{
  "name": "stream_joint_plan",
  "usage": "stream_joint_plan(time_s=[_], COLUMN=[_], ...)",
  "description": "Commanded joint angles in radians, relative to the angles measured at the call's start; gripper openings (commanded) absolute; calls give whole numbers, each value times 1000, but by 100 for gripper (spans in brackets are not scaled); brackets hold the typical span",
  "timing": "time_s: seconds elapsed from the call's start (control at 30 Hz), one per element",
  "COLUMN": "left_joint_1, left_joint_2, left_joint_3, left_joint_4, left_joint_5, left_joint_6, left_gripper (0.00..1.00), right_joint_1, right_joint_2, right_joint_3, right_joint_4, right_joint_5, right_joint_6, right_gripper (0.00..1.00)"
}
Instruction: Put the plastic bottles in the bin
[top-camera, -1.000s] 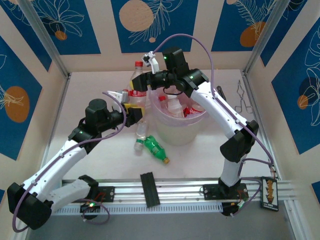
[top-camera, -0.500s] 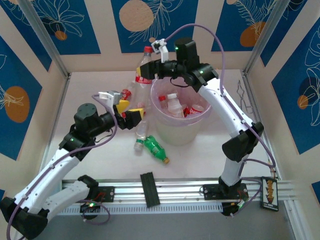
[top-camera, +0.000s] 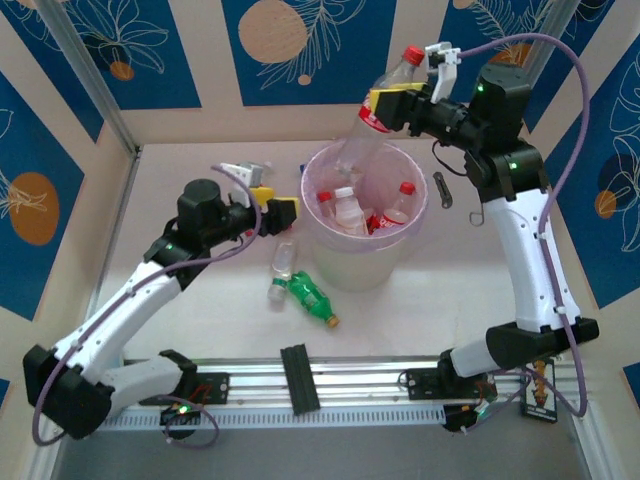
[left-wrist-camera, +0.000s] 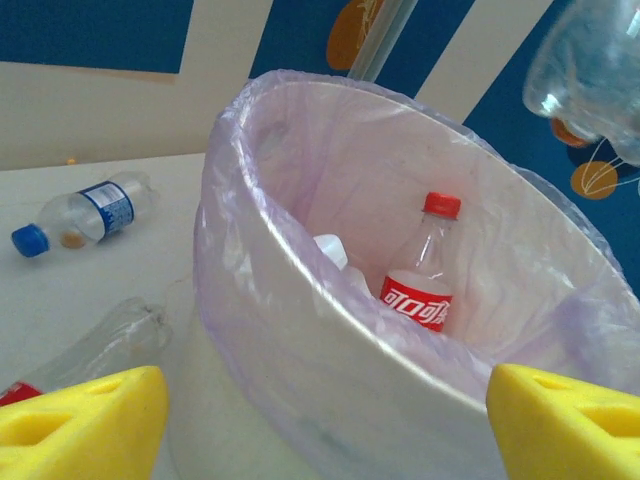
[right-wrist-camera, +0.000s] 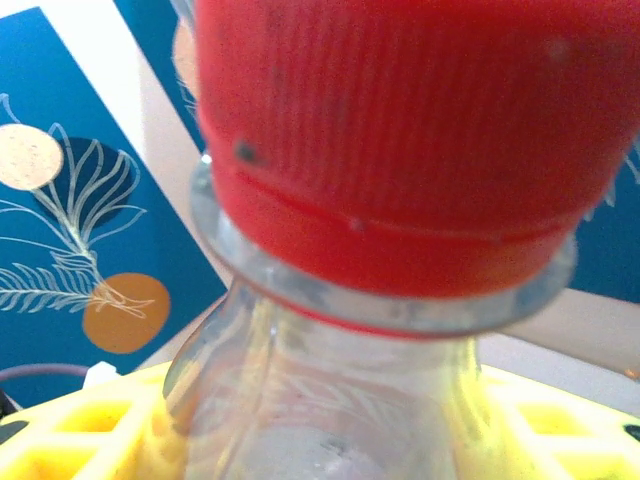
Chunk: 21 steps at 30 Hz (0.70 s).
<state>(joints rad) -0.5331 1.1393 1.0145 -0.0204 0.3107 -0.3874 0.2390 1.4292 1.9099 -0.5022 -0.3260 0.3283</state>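
1. Your left claw (top-camera: 272, 202) is empty. Its yellow pads (left-wrist-camera: 80, 420) are spread wide just left of the bin (top-camera: 365, 262) and face its wall.
2. Nearer the bases, a clear bottle (top-camera: 281, 262) and a green bottle (top-camera: 310, 297) lie on the tabletop (top-camera: 230, 320), close to the bin's front left. A blue-capped bottle (left-wrist-camera: 80, 215) lies beyond the bin's side in the left wrist view.
3. The bin holds several bottles, among them a red-capped bottle (top-camera: 400, 198) standing against the liner.
4. Your right claw (top-camera: 400, 98) is clamped on the upper body of the big bottle (top-camera: 358, 150), well below its red cap (right-wrist-camera: 400, 130). The bottle hangs tilted, its base over the bin's mouth and its cap up and to the right.
5. The step in hand looks like the drop. The next move calls for you to part the right claw. Because the bottle is long and leaning, consider lowering it first so the base clears the rim and cannot tip out.
6. Your left arm lies low, with its forearm reaching right toward the bin.
7. Your right arm stands tall from its base and bends left at the top, with the wrist high beside the bin's far right edge.
8. After the drop, your left claw sits nearest the tabletop bottles for the next pick.
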Motion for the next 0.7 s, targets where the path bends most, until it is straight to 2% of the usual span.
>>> stream_joint_plan(time_s=[0.0, 0.17, 0.2, 0.27, 0.67], left_joint_1=[-9, -29, -32, -38, -46], left_joint_2=[78, 198, 214, 237, 289], left_joint_3=[73, 179, 191, 204, 210], left_joint_4=[63, 1, 7, 13, 25], left_joint_5=[45, -8, -6, -5, -8], left_joint_6=[-10, 21, 18, 15, 7], left_gripper=[80, 74, 72, 68, 57], right_joint_1=[-17, -17, -17, -14, 87], right_joint_2=[14, 4, 6, 10, 82], right_joint_3=[-58, -138, -149, -167, -213], right_joint_4=[-139, -205, -214, -235, -366], right_joint_5=[21, 31, 34, 39, 186], right_joint_6=[-79, -144, -156, -179, -328], right_gripper=[50, 48, 41, 35, 31])
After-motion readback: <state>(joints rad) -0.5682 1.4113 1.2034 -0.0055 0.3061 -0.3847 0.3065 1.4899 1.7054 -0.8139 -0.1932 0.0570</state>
